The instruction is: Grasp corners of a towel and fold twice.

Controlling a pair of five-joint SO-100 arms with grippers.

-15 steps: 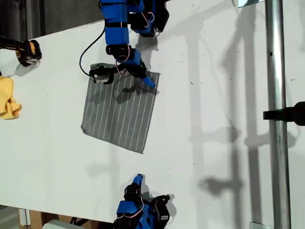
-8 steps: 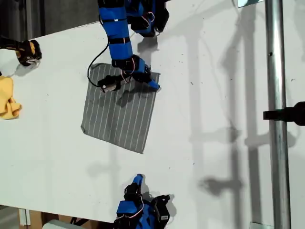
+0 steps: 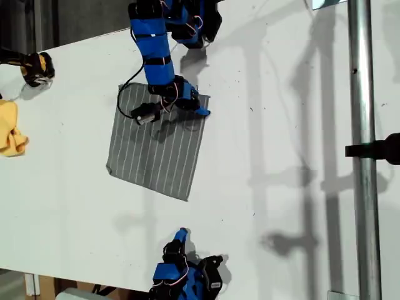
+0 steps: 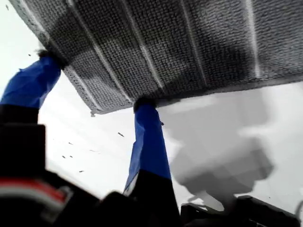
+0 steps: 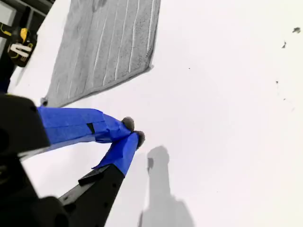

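Shifted slightly, my first gripper (image 4: 97, 78) (spread wide) straddles the towel (image 3: 156, 147).

The blue-taped first gripper (image 3: 199, 110) at the top of the exterior view has slid toward that view's right along the far edge of the thin dark-grey pinstriped towel (image 3: 156, 145). A second ago it sat over the cloth; now it has settled at the top right corner (image 3: 206, 98), with its blue fingers (image 4: 147, 137) spread and touching the towel's edge. The black motor block (image 3: 142, 114) on its wrist has drifted rightward over the cloth.
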